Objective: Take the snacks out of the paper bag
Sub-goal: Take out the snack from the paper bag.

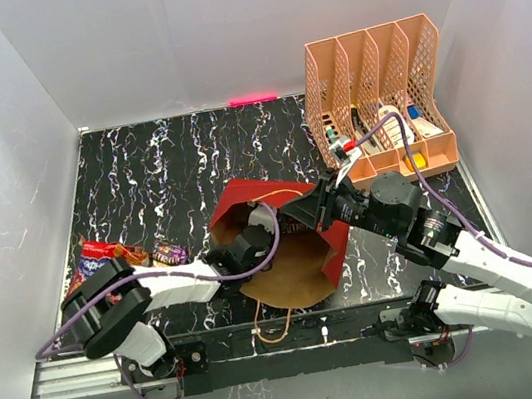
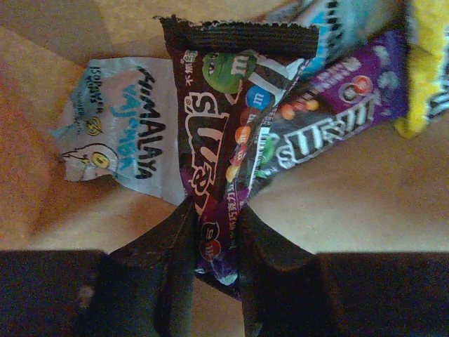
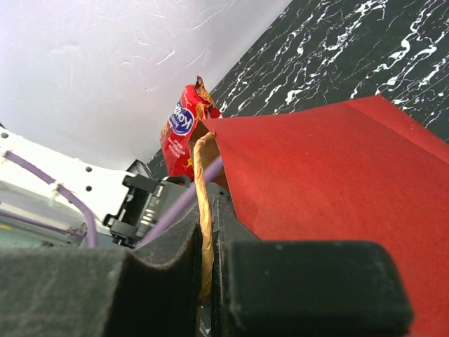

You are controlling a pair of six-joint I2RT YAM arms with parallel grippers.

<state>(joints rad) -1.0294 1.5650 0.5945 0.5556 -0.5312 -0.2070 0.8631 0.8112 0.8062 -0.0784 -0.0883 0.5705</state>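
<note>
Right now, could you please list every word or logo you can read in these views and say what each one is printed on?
"HIMALAYA": white packet; the blue word beside it is too blurred.
"m&m's", seen sideways: brown packet pinched in the left claw.
Purple packet: white logo, too blurred to read.
Red bag: purple-white logo, unreadable.
Paper bag held by the right claw: no print shows.

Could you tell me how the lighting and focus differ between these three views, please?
Top external: even, bright light, scene sharp. Left wrist: dim orange cast inside the paper bag, left pincer a dark blur shut on the brown packet. Right wrist: right pincer blurred, shut on the cord handle, white wall very bright.
</note>
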